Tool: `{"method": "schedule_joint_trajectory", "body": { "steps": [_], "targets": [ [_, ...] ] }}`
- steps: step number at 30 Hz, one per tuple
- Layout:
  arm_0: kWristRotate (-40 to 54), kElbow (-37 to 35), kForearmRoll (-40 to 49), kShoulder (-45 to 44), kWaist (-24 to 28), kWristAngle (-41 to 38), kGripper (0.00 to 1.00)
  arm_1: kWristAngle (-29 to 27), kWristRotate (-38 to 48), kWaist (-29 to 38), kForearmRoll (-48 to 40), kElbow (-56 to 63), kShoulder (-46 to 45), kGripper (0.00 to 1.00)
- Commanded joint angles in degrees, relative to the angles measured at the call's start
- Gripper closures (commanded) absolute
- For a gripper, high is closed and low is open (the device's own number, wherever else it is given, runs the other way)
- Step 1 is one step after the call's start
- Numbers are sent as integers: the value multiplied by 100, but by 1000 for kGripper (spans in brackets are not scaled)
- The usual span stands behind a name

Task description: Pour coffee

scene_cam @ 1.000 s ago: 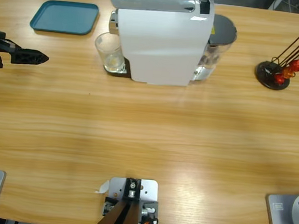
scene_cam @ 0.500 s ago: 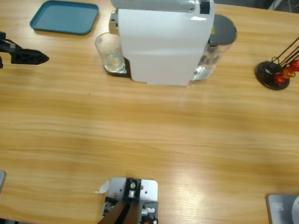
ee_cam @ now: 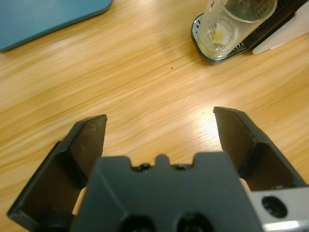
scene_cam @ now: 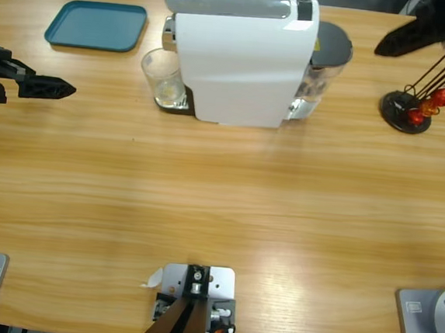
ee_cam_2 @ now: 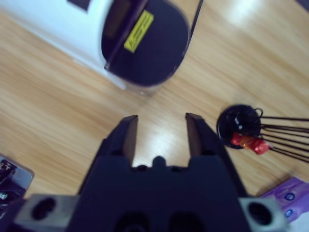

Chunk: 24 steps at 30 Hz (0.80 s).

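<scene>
On the long wooden table (scene_cam: 218, 213), our left gripper (scene_cam: 54, 87), jaws spread and empty, sat mid-left; the clear glass tumbler (scene_cam: 163, 77) holding a coffee film (ee_cam: 219, 36) lay rightward, nearer it than the right gripper (ee_cam_2: 159, 133), jaws parted.

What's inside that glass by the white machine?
The glass holds only a thin tan-brown trace of coffee at its bottom. It stands on the machine's drip tray, whose surface beneath the glass is covered.

The left gripper (ee_cam: 161, 128) hangs low with jaws spread wide, empty. The right gripper (ee_cam_2: 159, 133) hangs high, jaws apart, empty.
</scene>
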Motion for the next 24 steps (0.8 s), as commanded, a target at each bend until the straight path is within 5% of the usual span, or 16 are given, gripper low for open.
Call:
{"method": "schedule_joint_trajectory", "body": {
  "steps": [1,5,9,11,24],
  "targets": [
    [73,168,-81,147,-75,-133,32,128,138,-51,-297,821,-470,142],
    [73,169,-81,147,-75,-156,32,95,133,-51,-257,614,-481,160],
    [73,175,-81,142,-75,-182,32,112,-111,-51,235,-348,75,651],
    [75,175,-81,154,-77,-198,32,111,-252,-51,487,-1024,467,991],
    [82,175,-81,173,-84,-212,36,162,-391,-51,741,-2207,1653,1000]
  ]
}}
